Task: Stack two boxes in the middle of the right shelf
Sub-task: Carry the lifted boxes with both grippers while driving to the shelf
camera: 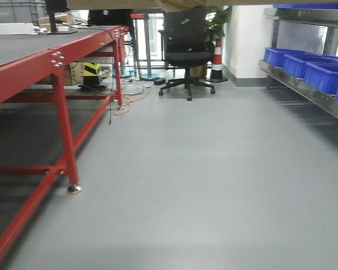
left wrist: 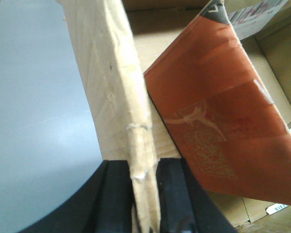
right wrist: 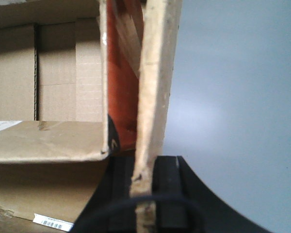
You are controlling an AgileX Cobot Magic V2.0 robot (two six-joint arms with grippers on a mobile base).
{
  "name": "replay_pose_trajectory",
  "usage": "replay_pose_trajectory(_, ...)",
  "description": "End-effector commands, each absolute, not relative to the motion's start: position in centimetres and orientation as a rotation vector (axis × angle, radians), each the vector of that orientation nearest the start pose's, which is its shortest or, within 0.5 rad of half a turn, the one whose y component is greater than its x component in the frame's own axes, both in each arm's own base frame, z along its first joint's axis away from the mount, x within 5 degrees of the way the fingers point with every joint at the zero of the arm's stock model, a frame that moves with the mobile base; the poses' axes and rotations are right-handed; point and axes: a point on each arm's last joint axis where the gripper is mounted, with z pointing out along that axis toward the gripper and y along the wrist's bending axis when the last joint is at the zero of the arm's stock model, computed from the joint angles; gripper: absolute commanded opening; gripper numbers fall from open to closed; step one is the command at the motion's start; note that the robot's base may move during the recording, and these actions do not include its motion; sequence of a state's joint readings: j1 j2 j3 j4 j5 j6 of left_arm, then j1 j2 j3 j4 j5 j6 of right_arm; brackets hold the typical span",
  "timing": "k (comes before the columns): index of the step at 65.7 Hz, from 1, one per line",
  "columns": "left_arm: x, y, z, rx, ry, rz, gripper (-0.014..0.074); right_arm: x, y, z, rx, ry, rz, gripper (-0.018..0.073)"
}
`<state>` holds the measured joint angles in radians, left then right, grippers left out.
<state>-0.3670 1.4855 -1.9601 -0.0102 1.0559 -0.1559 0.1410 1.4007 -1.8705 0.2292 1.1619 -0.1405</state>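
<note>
The left gripper (left wrist: pixel 145 194) was clamped tight on an upright cardboard panel of the carton (left wrist: pixel 111 73), one black finger (left wrist: pixel 117 194) on the outer face and the other on the inner face, with the frayed edge of the panel pinched between them. Outside that panel lay only the grey floor (left wrist: pixel 34 97); inside it, an orange-red printed sheet (left wrist: pixel 218 111) with pale markings and a square code leaned at a tilt against the carton's inner cardboard. The right gripper (right wrist: pixel 143 194) was likewise closed on a panel of the carton (right wrist: pixel 155 73), fingers pressed to both faces, with floor to its outer side and the carton's brown interior to the other. There the orange-red sheet (right wrist: pixel 121 97) stood just beside the gripped panel, and a folded cardboard flap (right wrist: pixel 48 141) jutted across the inside. The carton therefore hung between the two arms, clear of the floor and not on any level of the shelf (camera: pixel 304 90). In the front view a tan cardboard strip (camera: pixel 158 3) ran along the top edge. The shelf's steel middle level stood at the right, carrying blue bins (camera: pixel 321 76) along its front edge. A red-framed table (camera: pixel 50 56) stood at the left, with an office chair (camera: pixel 186 50) and a striped cone (camera: pixel 217 59) beyond.
</note>
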Motion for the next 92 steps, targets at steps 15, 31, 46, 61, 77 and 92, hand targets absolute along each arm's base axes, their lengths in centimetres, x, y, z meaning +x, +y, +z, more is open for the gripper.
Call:
replay_pose_trajectory(15, 27.03, -10.31, 52.86, 0.219, 1.986, -0.340, -0.0111, 26.03, 5.10, 51.67, -0.310, 2.079, 0.228, -0.0151)
replay_pose_trajectory(31, 27.03, -10.31, 52.86, 0.219, 1.986, -0.340, -0.0111, 26.03, 5.10, 51.67, -0.310, 2.079, 0.228, -0.0151)
replay_pose_trajectory(46, 27.03, -10.31, 52.86, 0.219, 1.986, -0.340, -0.0111, 26.03, 5.10, 51.67, -0.310, 2.079, 0.228, -0.0151)
replay_pose_trajectory(61, 27.03, -10.31, 52.86, 0.219, 1.986, -0.340, -0.0111, 26.03, 5.10, 51.67, -0.310, 2.079, 0.228, -0.0151)
replay_pose_trajectory(77, 27.03, -10.30, 52.86, 0.219, 1.986, -0.338, -0.0111, 26.03, 5.10, 51.67, -0.310, 2.079, 0.228, -0.0151)
replay_pose_trajectory(92, 27.04, -10.29, 52.86, 0.219, 1.986, -0.335, -0.0111, 26.03, 5.10, 51.67, -0.310, 2.079, 0.228, -0.0151)
